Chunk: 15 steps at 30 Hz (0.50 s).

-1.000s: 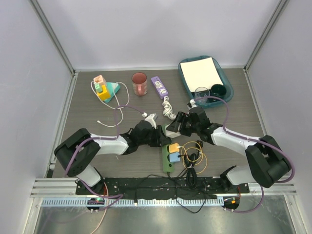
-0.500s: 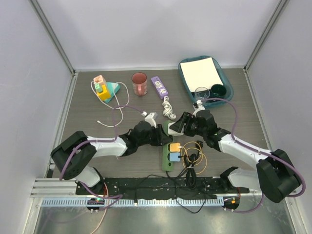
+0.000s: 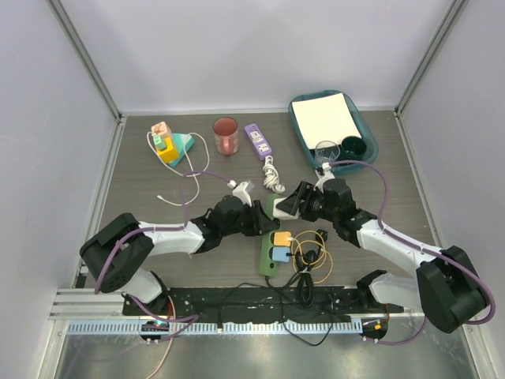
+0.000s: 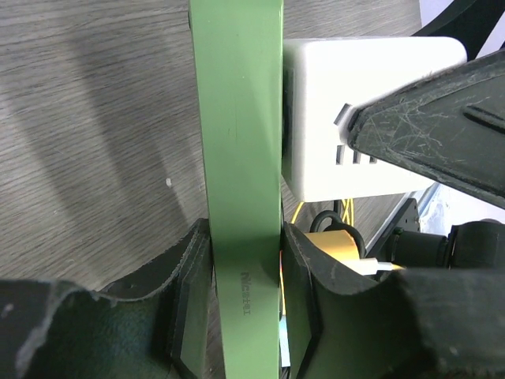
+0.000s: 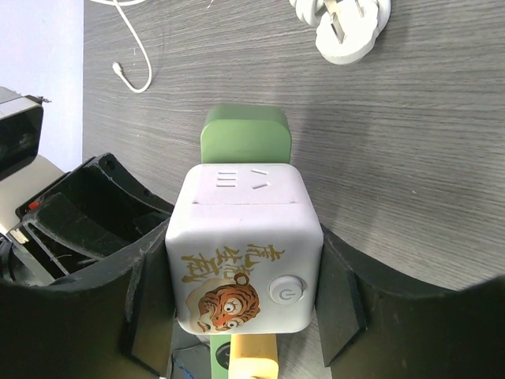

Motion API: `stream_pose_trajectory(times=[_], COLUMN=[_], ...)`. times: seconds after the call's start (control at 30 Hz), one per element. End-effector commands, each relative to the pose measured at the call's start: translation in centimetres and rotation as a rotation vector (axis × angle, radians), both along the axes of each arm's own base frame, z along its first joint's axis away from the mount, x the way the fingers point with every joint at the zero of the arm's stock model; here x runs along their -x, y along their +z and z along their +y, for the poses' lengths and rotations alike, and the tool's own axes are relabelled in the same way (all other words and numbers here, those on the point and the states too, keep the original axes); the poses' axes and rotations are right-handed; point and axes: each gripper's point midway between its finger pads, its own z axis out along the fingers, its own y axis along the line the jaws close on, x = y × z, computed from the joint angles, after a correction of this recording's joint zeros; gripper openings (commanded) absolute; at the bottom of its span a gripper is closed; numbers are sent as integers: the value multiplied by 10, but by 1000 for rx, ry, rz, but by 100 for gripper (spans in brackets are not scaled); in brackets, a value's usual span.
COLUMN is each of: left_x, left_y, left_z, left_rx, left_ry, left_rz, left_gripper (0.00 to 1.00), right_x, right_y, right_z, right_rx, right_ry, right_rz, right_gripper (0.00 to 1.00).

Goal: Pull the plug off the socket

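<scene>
Showing the right claw [image 5: 245, 294] closed on the plug [image 5: 245, 237], a white cube with a tiger print, one finger flat against each side. The plug sits at the far end of the green socket [image 4: 237, 142], its base against the socket face in the left wrist view. Whether the pins have begun to leave cannot be told. The left claw [image 4: 245, 312] is closed on the socket just nearer the arm bases, one finger on each side of it. Whether the socket lies flat on the bench [image 3: 130, 170] under the claws cannot be told. A yellow cube [image 3: 281, 238] and a blue cube [image 3: 278, 253] are plugged in next along the socket, the yellow one near the left claw.

Risks, as judged:
- (a) The plug's sides look smooth, so the right fingers may slide off under a hard pull.
- (b) If the left hold slips, the socket travels with the plug and nothing separates.
- (c) A pull off the pin axis may jam the pins or twist the socket in the left claw.
- (d) A jerk of the socket would drag the cable coil [image 3: 314, 253] lying just beside it.

Count:
- claws, two
- socket, one
- cubes on it, three (white, yellow, blue)
- purple strip [image 3: 257, 140], one
- loose white plug [image 5: 347, 28], one
- pink cup [image 3: 226, 135], one
- teal tray [image 3: 374, 142], one
</scene>
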Motion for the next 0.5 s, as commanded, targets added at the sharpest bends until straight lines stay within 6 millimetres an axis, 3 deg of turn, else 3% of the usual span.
stream_pose_trajectory(times=[0.0, 0.13, 0.3, 0.4, 0.47], left_x=[-10, -13, -17, -13, -16], left_y=[-32, -24, -15, -20, -24], left_z=[42, 43, 49, 52, 58], left_rx=[-125, -80, -83, -100, -121], left_ry=[130, 148, 170, 166, 190], left_rz=[50, 71, 30, 36, 27], left_gripper=[0, 0, 0, 0, 0], right_x=[-16, -11, -7, -9, -18], right_y=[35, 36, 14, 18, 35], right_z=[-8, -3, -10, -17, -23], right_rx=[-30, -93, -51, 17, 68], right_ry=[-32, -34, -52, -59, -81], right_rz=[-108, -89, -44, -44, -94], right_gripper=[1, 1, 1, 1, 1])
